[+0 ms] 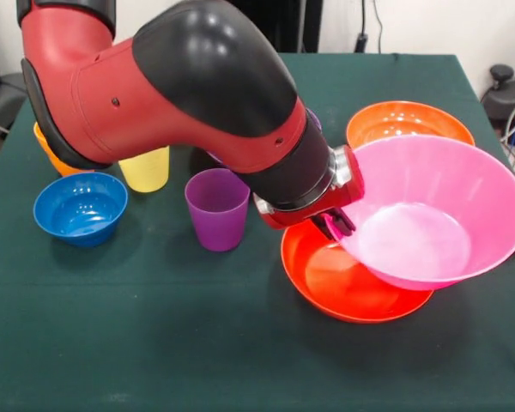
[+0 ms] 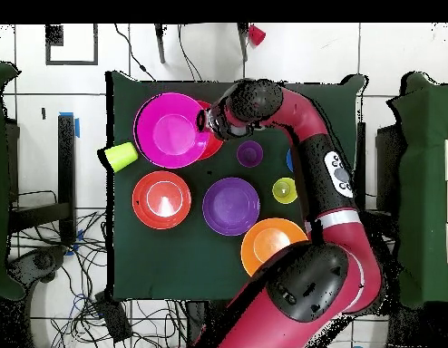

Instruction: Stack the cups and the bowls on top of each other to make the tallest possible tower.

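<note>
My fingers hold pink bowl rim | tilted over red bowl | I should level it, lower slow

Tilted pink bowl overlaps red-orange bowl.

The front view looks across the green table toward the robot, close in, the arm filling its top. The overhead view looks straight down from farther off, base at bottom. Both views share the tabletop.
</note>
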Motion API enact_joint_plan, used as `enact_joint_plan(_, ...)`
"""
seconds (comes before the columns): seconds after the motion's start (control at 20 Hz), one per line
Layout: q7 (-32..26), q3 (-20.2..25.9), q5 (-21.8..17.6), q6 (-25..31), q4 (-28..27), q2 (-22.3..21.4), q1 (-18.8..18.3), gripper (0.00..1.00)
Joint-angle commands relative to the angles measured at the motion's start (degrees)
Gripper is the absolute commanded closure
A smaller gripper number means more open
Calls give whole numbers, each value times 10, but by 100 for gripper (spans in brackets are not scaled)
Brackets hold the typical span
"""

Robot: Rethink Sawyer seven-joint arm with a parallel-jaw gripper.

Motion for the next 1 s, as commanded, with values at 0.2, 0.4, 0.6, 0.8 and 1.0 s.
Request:
enact_joint_plan(0.2, -188, 5, -22, 56, -35, 44, 17, 100)
enact_joint_plan(0.4, -172, 10, -3, 46, 3, 47, 1, 100)
enact_joint_plan(0.6, -172, 12, 0, 36, 6, 52, -5, 100)
enact_joint_plan(0.8, -177, 11, -1, 36, 0, 57, -8, 100)
enact_joint_plan(1.0, -179, 10, 1, 48, 3, 54, -15, 100)
